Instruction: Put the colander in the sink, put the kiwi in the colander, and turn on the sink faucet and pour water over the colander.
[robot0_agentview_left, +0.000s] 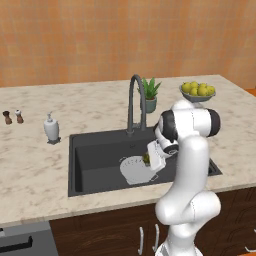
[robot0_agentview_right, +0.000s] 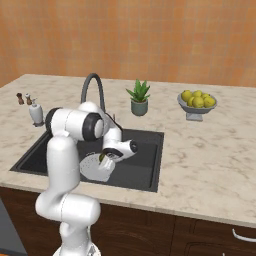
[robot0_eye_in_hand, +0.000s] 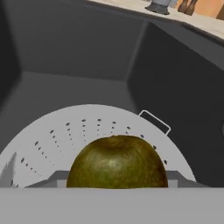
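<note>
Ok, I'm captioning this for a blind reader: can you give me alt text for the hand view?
A brownish-green kiwi sits close to the camera at the bottom, just above a white perforated colander that rests in the dark grey sink. A small handle sticks out from the colander's rim, and a strip of pale counter shows beyond the sink's edge.

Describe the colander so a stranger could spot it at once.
Find the dark sink set in the marble counter. On its floor, below the gooseneck faucet, sits the colander: a white round bowl, the only thing dotted with small holes.
</note>
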